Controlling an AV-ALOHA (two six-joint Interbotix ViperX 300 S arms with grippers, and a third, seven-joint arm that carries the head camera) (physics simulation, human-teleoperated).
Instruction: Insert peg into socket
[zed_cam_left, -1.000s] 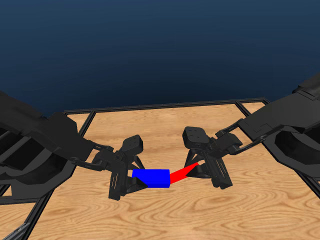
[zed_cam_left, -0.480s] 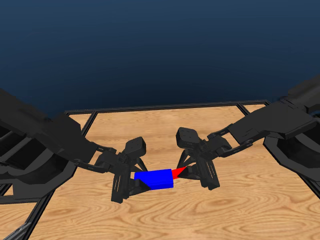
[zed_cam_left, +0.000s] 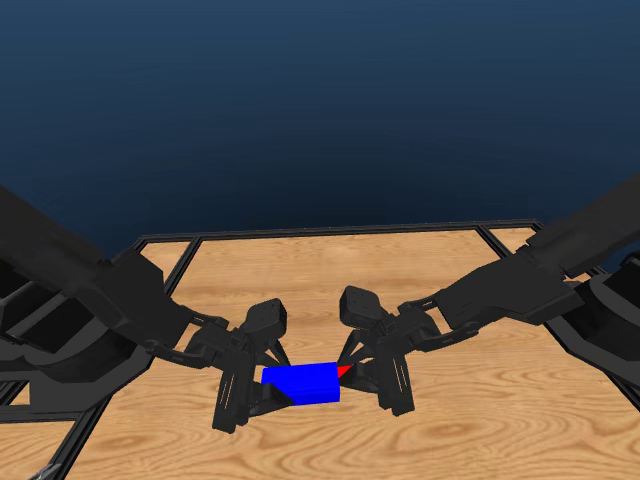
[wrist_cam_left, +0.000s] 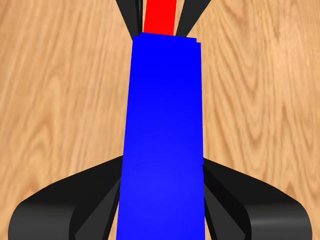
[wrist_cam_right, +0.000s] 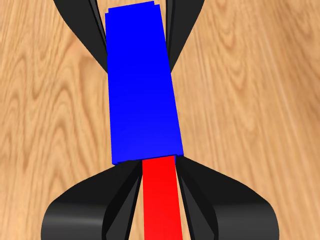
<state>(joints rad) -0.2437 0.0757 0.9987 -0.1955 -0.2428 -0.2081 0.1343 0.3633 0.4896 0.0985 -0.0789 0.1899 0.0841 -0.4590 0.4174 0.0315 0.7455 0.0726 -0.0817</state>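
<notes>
Your left pincer (zed_cam_left: 262, 385) is clenched on the blue block (zed_cam_left: 300, 382), held above the middle of the wooden tabletop (zed_cam_left: 470, 440), while your right pincer (zed_cam_left: 368, 375) grips the red bar (zed_cam_left: 344, 371). Most of the bar is hidden in the block's end facing the right arm; only a short red stub shows between block and right pincer.
</notes>
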